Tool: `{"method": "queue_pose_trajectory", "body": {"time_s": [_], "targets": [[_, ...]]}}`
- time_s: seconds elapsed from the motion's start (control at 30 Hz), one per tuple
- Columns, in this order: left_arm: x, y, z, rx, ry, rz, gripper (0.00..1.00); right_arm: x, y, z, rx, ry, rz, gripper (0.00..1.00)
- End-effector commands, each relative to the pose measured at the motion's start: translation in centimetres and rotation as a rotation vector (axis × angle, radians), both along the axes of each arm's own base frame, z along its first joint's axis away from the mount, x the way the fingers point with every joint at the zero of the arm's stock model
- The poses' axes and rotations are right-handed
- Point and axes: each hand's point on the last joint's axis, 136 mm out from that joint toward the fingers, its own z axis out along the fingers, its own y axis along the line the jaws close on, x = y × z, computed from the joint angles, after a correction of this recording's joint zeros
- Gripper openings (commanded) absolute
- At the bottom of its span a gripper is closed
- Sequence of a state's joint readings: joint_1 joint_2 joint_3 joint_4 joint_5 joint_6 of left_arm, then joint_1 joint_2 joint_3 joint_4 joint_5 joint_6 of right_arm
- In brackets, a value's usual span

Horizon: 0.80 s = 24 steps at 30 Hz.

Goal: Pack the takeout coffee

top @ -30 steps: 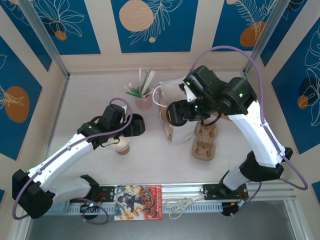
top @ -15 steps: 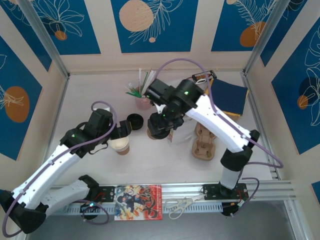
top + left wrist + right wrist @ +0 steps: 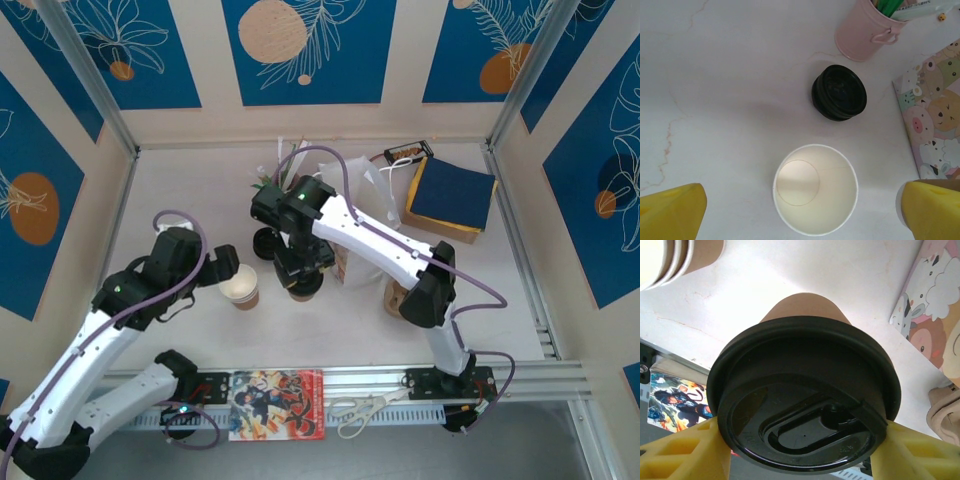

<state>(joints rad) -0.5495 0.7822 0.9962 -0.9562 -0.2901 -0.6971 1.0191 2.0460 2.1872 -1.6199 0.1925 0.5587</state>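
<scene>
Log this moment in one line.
left gripper: open, by open paper cup | right gripper: shut on lidded cup | spare black lid: on table

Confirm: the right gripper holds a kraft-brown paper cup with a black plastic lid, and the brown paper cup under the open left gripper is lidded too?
Not the second part. In the left wrist view, the kraft-brown paper cup under the open left gripper has no lid; its pale inside shows. The right gripper does hold the lidded kraft-brown cup.
</scene>
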Motion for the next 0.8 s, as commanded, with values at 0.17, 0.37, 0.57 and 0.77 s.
{"method": "queue_pose_trajectory", "body": {"time_s": [0.17,0.37,0.57,0.77], "targets": [[-1.1,1.0,-0.7,0.033,0.018,-0.005,1.0,-1.6,-0.4,-3.1,-0.066,0.11,0.013,0.64],[-1.4,0.9,-1.1,0.017,0.025,-0.011,1.0,-1.5,0.2,-4.6,-0.045,0.126,0.01,0.64],[-1.6,0.9,-1.3,0.003,0.03,-0.005,1.0,-1.1,0.9,-5.4,-0.016,0.13,0.008,0.64],[-1.6,0.9,-1.4,-0.005,0.029,0.003,1.0,-1.0,1.2,-6.9,-0.024,0.149,0.001,0.64]]}}
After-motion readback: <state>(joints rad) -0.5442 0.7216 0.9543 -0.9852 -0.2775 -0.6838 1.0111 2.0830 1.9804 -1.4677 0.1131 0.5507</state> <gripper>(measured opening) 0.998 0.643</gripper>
